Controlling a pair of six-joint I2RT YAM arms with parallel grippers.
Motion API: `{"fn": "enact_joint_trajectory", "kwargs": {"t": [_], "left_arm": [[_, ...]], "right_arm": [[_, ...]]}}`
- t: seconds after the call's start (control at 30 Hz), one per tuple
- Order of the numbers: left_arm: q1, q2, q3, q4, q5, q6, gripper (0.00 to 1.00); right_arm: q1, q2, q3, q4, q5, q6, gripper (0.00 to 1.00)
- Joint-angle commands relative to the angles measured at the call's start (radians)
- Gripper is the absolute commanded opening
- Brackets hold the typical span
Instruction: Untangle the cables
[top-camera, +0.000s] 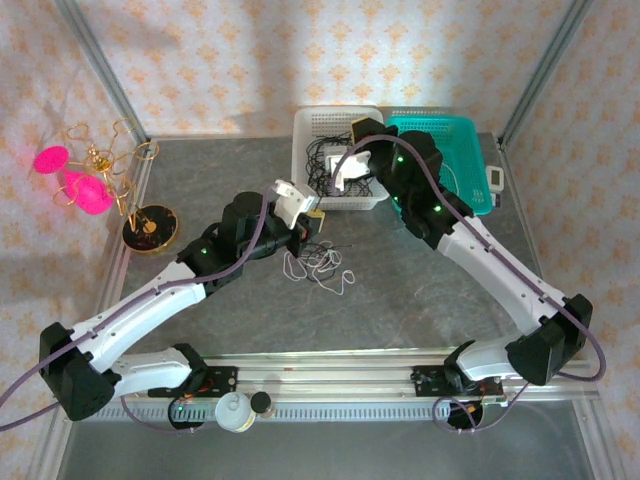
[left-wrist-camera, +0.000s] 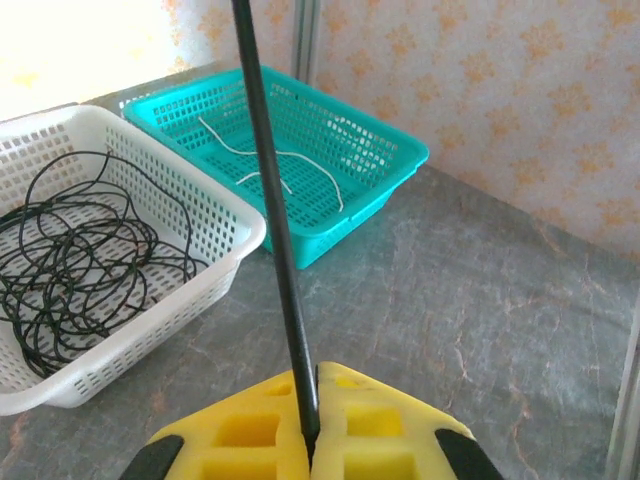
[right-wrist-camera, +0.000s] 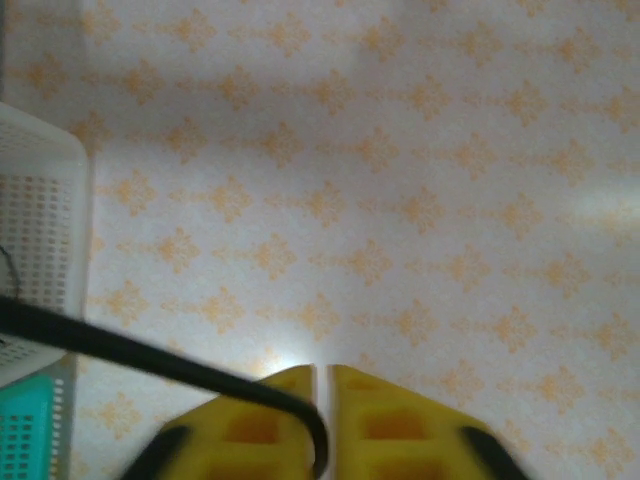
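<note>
A taut black cable (left-wrist-camera: 275, 200) rises from my left gripper (left-wrist-camera: 315, 375), which is shut on it above the table. My left gripper (top-camera: 312, 218) hangs just in front of the white basket (top-camera: 375, 200). My right gripper (right-wrist-camera: 325, 375) is opening, letting go of a black cable (right-wrist-camera: 150, 360) that runs off to the left. It is raised over the white basket (top-camera: 358, 130). A heap of black cable loops (left-wrist-camera: 80, 260) lies in the white basket (left-wrist-camera: 215, 200). A white cable (top-camera: 322, 265) lies in loose loops on the table below my left gripper. Another white cable (left-wrist-camera: 270, 160) lies in the teal basket (left-wrist-camera: 395, 150).
The teal basket (top-camera: 470, 135) stands right of the white one at the back. A gold wire stand with pink pompoms (top-camera: 100, 180) is at the far left. A small white device (top-camera: 496, 180) lies by the teal basket. Metal frame posts rise at the back corners.
</note>
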Motion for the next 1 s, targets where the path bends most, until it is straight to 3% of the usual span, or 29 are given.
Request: {"fn": "enact_joint_trajectory", "kwargs": {"t": [0.0,0.13,0.2,0.27,0.37,0.5,0.67,0.97], "left_arm": [[-0.015,0.007,0.027,-0.069,-0.019,-0.051,0.00],[0.002,0.037,0.112,-0.015,-0.043,-0.109,0.00],[0.027,0.061,0.154,-0.003,-0.041,-0.152,0.00],[0.064,0.084,0.190,0.021,-0.048,-0.207,0.00],[0.121,0.110,0.228,0.084,-0.045,-0.271,0.00],[0.152,0.161,0.312,0.124,-0.075,-0.287,0.00],[0.198,0.282,0.455,0.137,-0.096,-0.307,0.00],[0.263,0.485,0.646,0.168,-0.111,-0.319,0.00]], "right_arm": [[-0.059,-0.049,0.079,0.153,0.039,0.126,0.46],[-0.063,-0.071,0.093,0.056,-0.006,0.315,0.69],[-0.069,-0.080,0.083,0.025,0.000,0.387,0.72],[-0.080,-0.086,0.083,0.004,0.016,0.553,0.75],[-0.131,-0.110,0.075,-0.048,-0.035,0.784,0.90],[-0.189,-0.172,-0.072,0.033,-0.055,0.991,0.92],[-0.241,-0.234,-0.142,-0.018,-0.138,1.259,0.92],[-0.246,-0.345,-0.337,0.009,-0.378,1.504,0.94]]}}
